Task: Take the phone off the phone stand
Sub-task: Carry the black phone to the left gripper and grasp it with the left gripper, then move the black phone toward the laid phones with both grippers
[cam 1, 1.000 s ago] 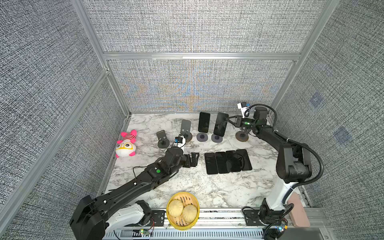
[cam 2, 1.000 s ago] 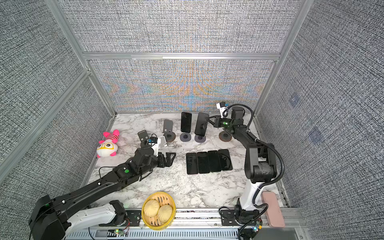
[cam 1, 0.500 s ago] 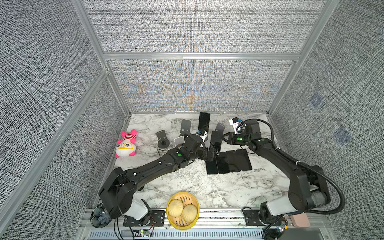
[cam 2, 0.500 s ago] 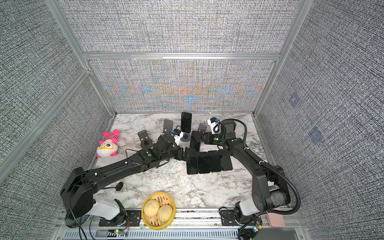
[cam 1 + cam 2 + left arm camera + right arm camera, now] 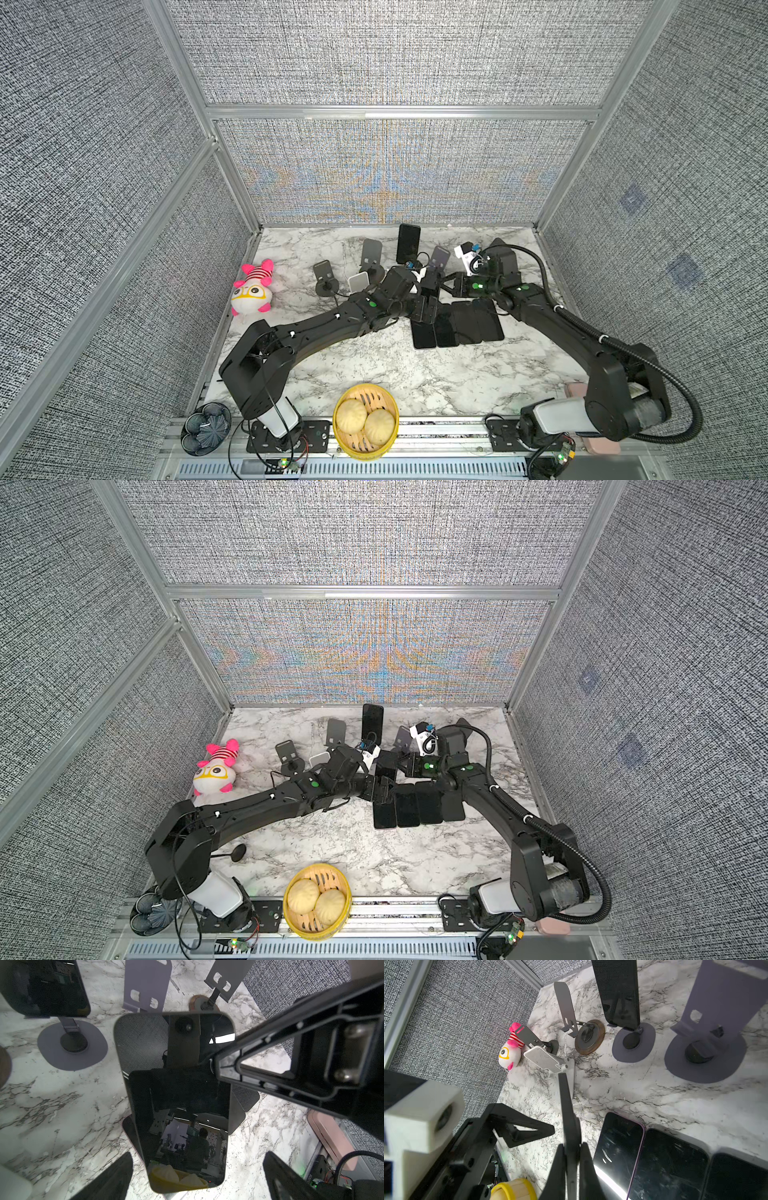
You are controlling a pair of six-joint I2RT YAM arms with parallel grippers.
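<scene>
- Your right gripper (image 5: 572,1145) is clenched on the black phone (image 5: 566,1105), pinching it by one long side, seen edge-on from that wrist.
- Your left gripper (image 5: 197,1155) is spread wide. The black phone's lower end sits between its fingers (image 5: 116,1174), touching neither.
- The black phone is off its stand, held in the air over the left end of the row of flat phones (image 5: 457,322).
- The lavender stand (image 5: 439,257) stands empty just behind it. A second phone (image 5: 407,243) stands propped beside that.

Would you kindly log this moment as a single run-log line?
right gripper: shut on phone | left gripper: open, flanking phone | rear phone: on stand
</scene>
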